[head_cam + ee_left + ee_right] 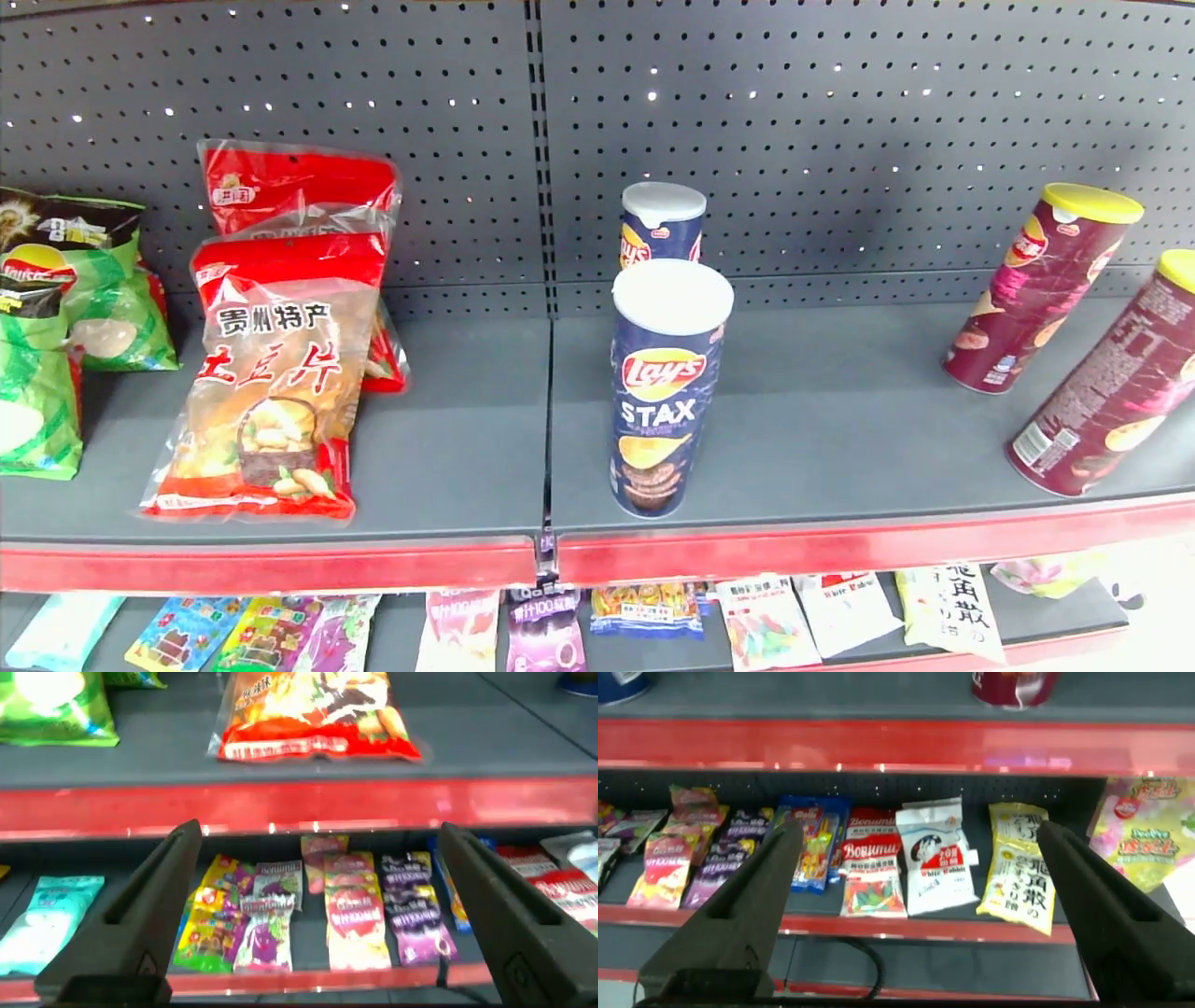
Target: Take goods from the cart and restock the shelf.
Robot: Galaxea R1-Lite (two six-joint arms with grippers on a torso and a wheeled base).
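While both arms face the shelf's lower tier, we find the left tool [318,831] and the right tool [920,831] each with fingers spread wide and nothing between them. We judge that no goods are in hand. On the upper shelf [840,420], two blue canisters [667,392] stand upright, one behind the other, labels outward for shoppers. Bare deck lies between them and the maroon canisters [1036,289], and this is likely the gap to fill.

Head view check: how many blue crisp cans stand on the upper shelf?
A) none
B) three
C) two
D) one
C: the front blue can stands upright near the edge of the shelf, and the rear blue can stands upright behind it.
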